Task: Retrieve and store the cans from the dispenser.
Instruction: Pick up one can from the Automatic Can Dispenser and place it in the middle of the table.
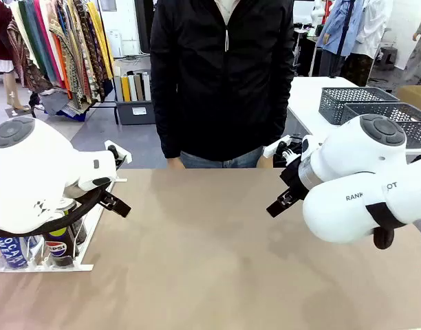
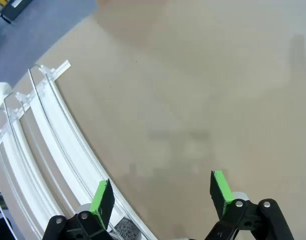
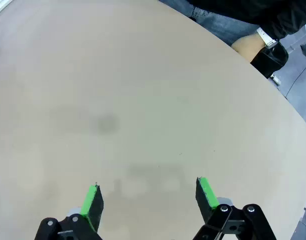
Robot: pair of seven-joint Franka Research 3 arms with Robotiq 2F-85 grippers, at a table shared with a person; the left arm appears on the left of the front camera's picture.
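My left fingers (image 2: 102,199) are spread wide and hold nothing; between them there are the rack's white outer rail, a bit of something dark grey and the bare tan surface (image 2: 193,100). One green pad hangs over the outer rail of the white wire rack (image 2: 40,135). The rack's lanes curve away from that pad to small clear pieces at their end.

In the front view the rack lies at the left edge of the surface, under my left arm. A blue can (image 1: 11,251) and a black Pepsi can (image 1: 59,245) lie side by side at its near end, just behind the white front bar. My arm partly hides them.

My right fingers (image 3: 207,194) are also wide apart and empty. They hover over bare surface on the far right, well apart from the rack.

Across the surface stands a person in a black jacket (image 1: 221,75), one hand (image 3: 245,47) near the far edge. Grey mesh baskets (image 1: 355,100) sit on another table behind.
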